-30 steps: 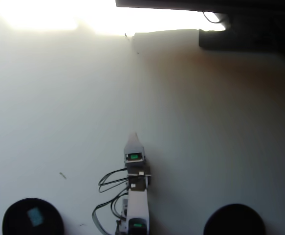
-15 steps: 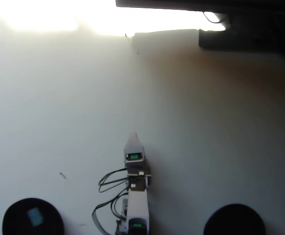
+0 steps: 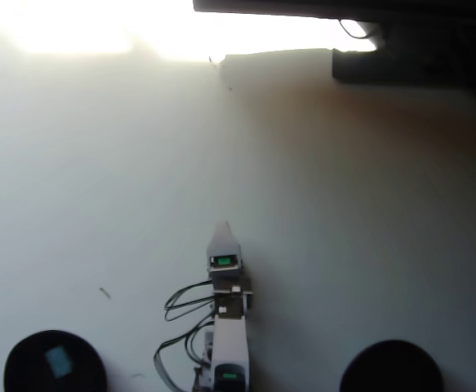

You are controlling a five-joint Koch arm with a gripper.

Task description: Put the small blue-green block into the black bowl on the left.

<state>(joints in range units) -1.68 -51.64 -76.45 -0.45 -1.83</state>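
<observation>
The small blue-green block [image 3: 58, 360] lies inside the black bowl [image 3: 19, 363] at the bottom left of the overhead view. My gripper [image 3: 223, 227] points up the picture from the arm at the bottom centre, well to the right of that bowl and apart from it. It holds nothing that I can see. Its jaws show as one pale pointed tip, so I cannot tell whether they are open or shut.
A second black bowl [image 3: 391, 369] sits at the bottom right. Black cables [image 3: 180, 306] loop out to the left of the arm. Dark equipment [image 3: 409, 49] lines the top right edge. Strong glare washes out the top left of the white table [image 3: 344, 204].
</observation>
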